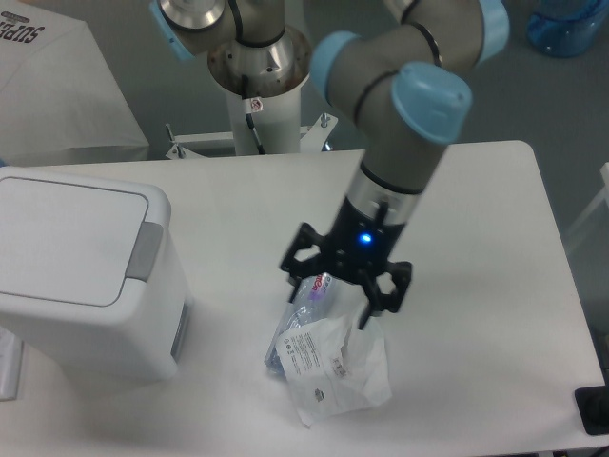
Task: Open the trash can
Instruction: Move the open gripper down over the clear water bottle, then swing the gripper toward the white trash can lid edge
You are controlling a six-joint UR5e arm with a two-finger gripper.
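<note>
**Hovering over the bottle, bin lid down**

Hanging above the middle of the white worktop (457, 190), the gripper (341, 286) points down with its jaws spread wide and nothing between them, a blue light glowing on its body. Directly beneath lies a clear plastic bottle (306, 309) with a pink label, on its side, its lower end tucked under a crumpled white wrapper (338, 367). The trash can (81, 276) stands well apart at the worktop's left edge, its flat lid closed, grey push tab (146, 252) facing the arm.
</note>
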